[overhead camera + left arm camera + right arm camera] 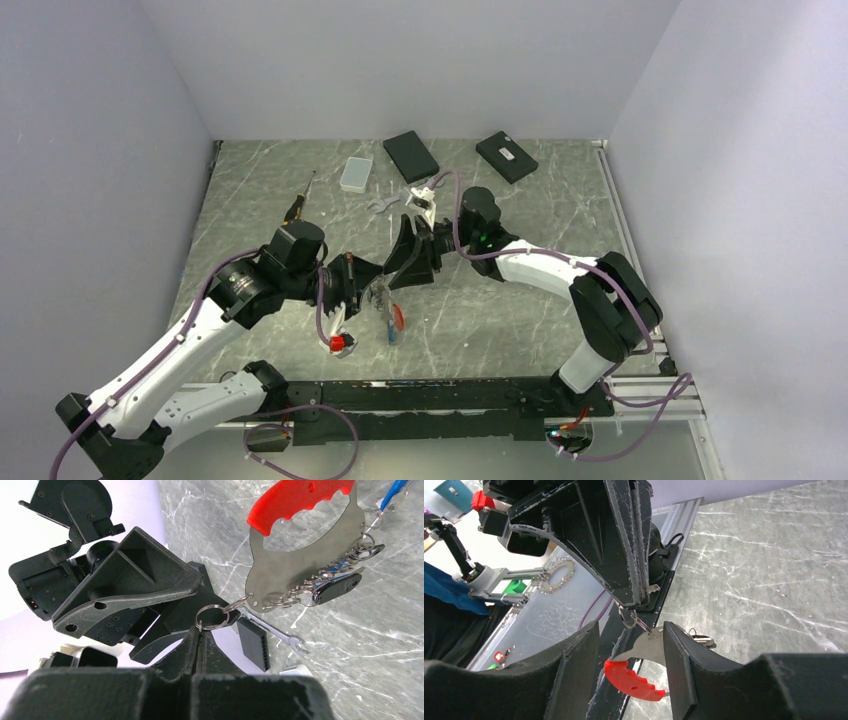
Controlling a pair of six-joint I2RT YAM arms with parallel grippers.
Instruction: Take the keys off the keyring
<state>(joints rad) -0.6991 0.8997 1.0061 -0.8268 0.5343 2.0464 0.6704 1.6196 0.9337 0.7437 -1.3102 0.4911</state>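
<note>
The keyring is a grey crescent metal plate (280, 570) with a red curved grip (295, 502). It hangs in the air between the two arms (397, 318). My left gripper (201, 632) is shut on a thin split ring (212, 616) at the plate's corner. Several small rings along the plate's edge carry the keys (345, 565), with a blue piece (395, 495) and a black head (340, 587). My right gripper (630, 630) is open, its fingers (679, 670) near the split ring, not touching it.
A silver wrench (280, 636) and a black block (254, 645) lie on the marble table beyond the ring. At the back are two black boxes (410, 155) (506, 156), a white box (355, 174) and a screwdriver (298, 205). A red knob (340, 344) sits on the left arm.
</note>
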